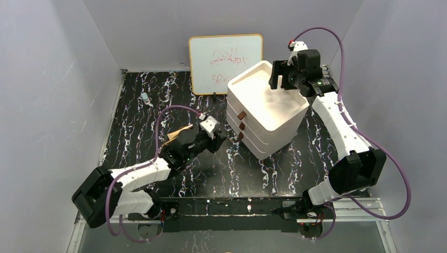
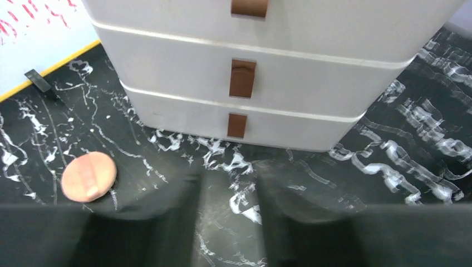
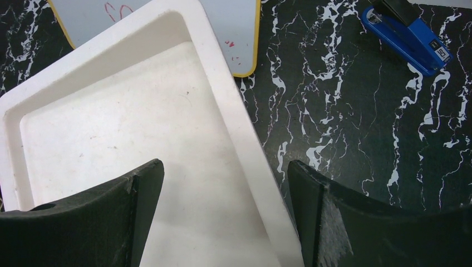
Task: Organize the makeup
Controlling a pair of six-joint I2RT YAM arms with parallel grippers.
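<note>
A round brownish-pink compact [image 2: 89, 176] lies on the black marbled table, left of my left gripper [image 2: 229, 192]. The left gripper is open and empty, low over the table. It faces the brown handles [image 2: 242, 78] of the white drawer box [image 1: 266, 113]; in the top view the left gripper [image 1: 222, 138] is just short of the lowest drawer. My right gripper [image 3: 225, 167] is open and empty. It hangs over the box's top tray [image 3: 111, 122] with one finger on each side of the tray's right rim; in the top view the right gripper [image 1: 279, 75] is above the box's back corner. The other makeup is out of view.
A whiteboard [image 1: 225, 62] with red scribbles leans on the back wall behind the box. A blue stapler [image 3: 409, 36] lies on the table right of the box. A tan-brown thing [image 1: 176, 135] lies partly under my left arm. A small white item [image 1: 146, 97] lies at far left.
</note>
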